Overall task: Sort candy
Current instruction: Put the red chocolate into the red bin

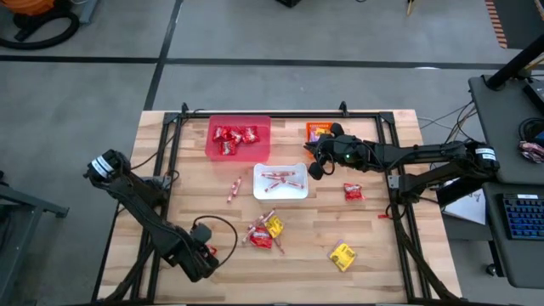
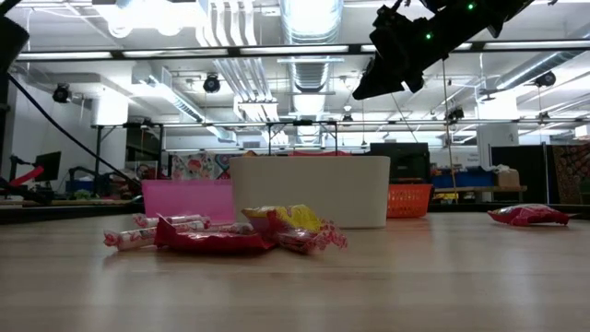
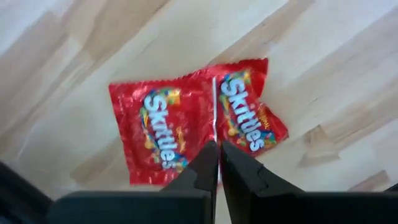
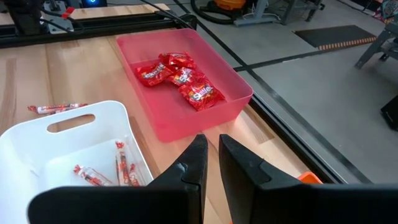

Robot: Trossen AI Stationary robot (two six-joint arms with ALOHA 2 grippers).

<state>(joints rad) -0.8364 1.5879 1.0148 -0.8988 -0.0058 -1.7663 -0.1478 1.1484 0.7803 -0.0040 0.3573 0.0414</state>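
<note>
Pinching shut, your left gripper [image 3: 217, 149] has its jaws closed and empty above a red Skittles packet [image 3: 186, 121] lying flat on the bench [image 3: 323, 56]. Your right gripper [image 4: 210, 149] hovers with jaws nearly closed and empty, just beside the white bin [image 4: 37, 155] of sticks; the pink bin [image 4: 205, 121] of red packets lies beyond.

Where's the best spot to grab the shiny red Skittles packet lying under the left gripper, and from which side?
Pinch the raised middle seam of the shiny red Skittles packet from straight above. It lies flat on the wooden table, so its edges probably offer little purchase. The left gripper is shut above that seam.
</note>
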